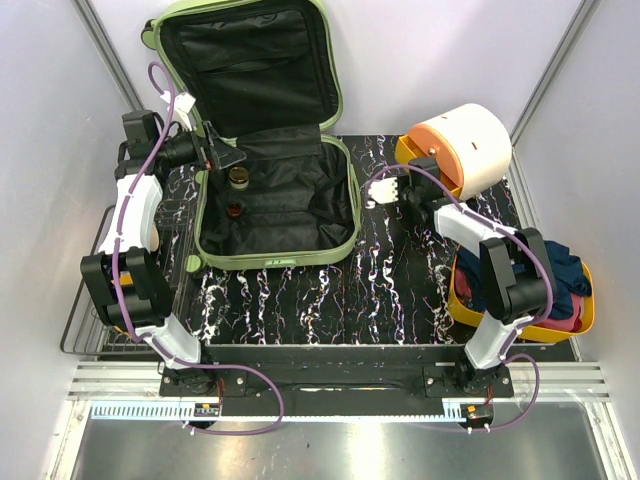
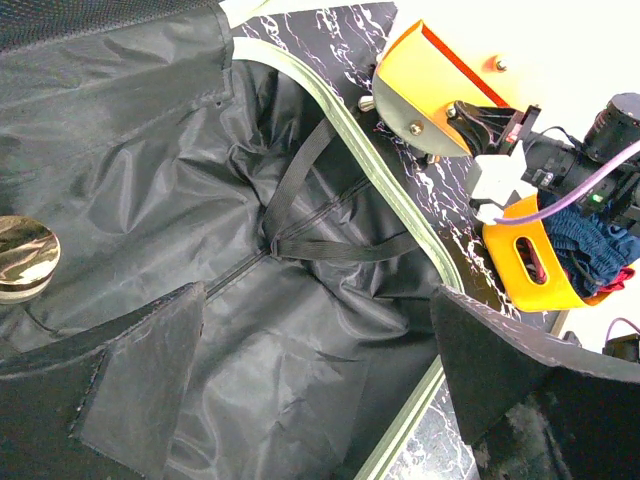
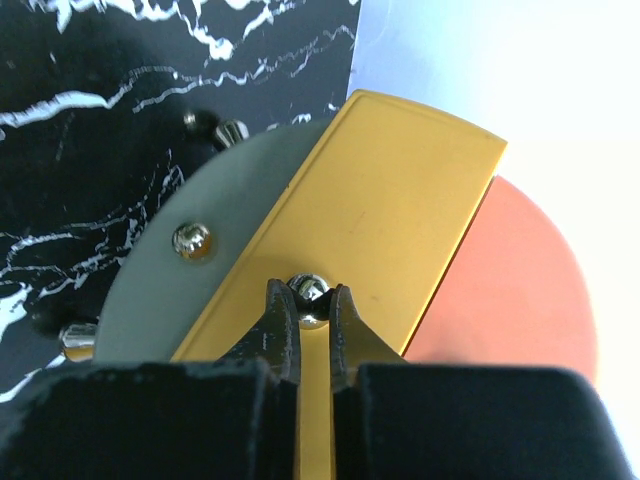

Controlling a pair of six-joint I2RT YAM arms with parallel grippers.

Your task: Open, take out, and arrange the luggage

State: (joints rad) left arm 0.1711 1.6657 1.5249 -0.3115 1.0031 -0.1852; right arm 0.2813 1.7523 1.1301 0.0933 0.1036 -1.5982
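The pale-green luggage (image 1: pixel 343 190) lies open at the back left. Its lid leans on the wall and the black lining (image 2: pixel 300 330) is bare. My left gripper (image 1: pixel 226 150) hovers over the luggage's left side, open; in the left wrist view nothing sits between its fingers (image 2: pixel 320 370). Two small jars rest inside, one with a gold lid (image 1: pixel 239 177) (image 2: pixel 22 258). My right gripper (image 1: pixel 418 168) (image 3: pixel 312 300) is shut on a small chrome knob (image 3: pixel 310 290) on the yellow panel (image 3: pixel 400 200) of an orange-and-white drum (image 1: pixel 465 145).
A yellow-orange tray (image 1: pixel 463 300) holding folded clothes (image 1: pixel 560 275) stands at the right front, beside the right arm. A wire rack (image 1: pixel 95 310) sits off the table's left edge. The black marbled tabletop (image 1: pixel 330 300) lies between the arms.
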